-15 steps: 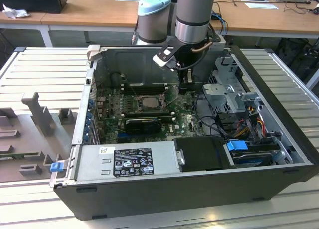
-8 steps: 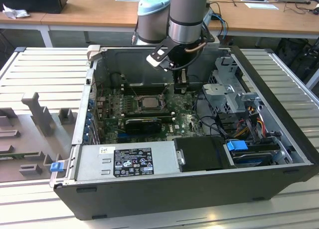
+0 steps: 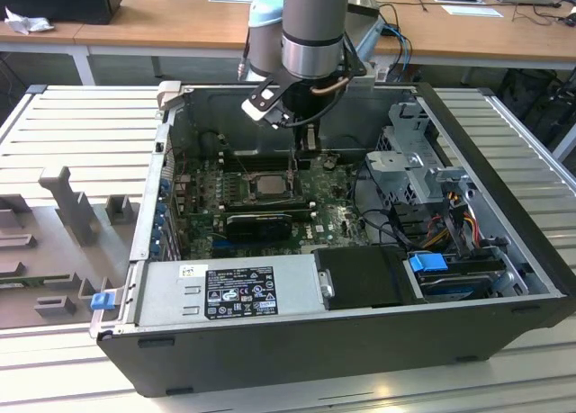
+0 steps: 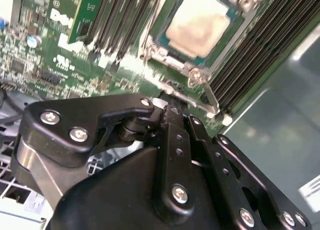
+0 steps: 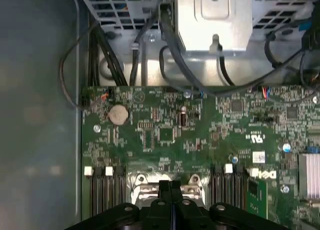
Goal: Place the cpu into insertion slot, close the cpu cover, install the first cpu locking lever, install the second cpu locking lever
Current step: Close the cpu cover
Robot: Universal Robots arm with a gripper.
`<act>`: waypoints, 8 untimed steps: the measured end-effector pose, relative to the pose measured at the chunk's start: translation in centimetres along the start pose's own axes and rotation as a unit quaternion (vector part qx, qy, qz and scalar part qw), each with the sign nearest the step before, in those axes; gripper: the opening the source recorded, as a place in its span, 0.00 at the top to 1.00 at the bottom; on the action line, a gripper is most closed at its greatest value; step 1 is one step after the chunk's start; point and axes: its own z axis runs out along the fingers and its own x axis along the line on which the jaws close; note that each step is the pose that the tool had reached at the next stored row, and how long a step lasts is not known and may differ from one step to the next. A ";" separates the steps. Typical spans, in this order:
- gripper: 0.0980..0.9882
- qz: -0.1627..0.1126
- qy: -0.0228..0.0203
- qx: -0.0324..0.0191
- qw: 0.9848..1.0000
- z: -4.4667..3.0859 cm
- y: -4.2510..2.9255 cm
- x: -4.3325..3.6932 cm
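In the exterior view, one arm reaches into one open computer case. Its gripper hangs at the middle of the frame, just above the far edge of the insertion slot. One cpu lies in that slot, and one long black card sits just below it. At lower left, the power supply carries one large black-and-white label.

In the second wrist view, the cpu sits flat with the cpu cover standing open beside it. The gripper has its fingers pressed together with no gap, the tips near one thin silver lever. I cannot tell whether they pinch anything. The green board bears white print.

In the first wrist view, the gripper sits between two silver screw heads, fingers together. The board holds one round battery and white tabs on both sides of the gripper.
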 end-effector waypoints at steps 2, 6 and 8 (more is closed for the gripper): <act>0.99 0.000 0.000 0.000 1.000 0.00 -0.66 -0.01; 0.99 -0.001 0.000 0.000 1.000 0.42 -1.45 -0.02; 0.99 -0.005 0.000 0.000 1.000 0.88 -1.60 -0.03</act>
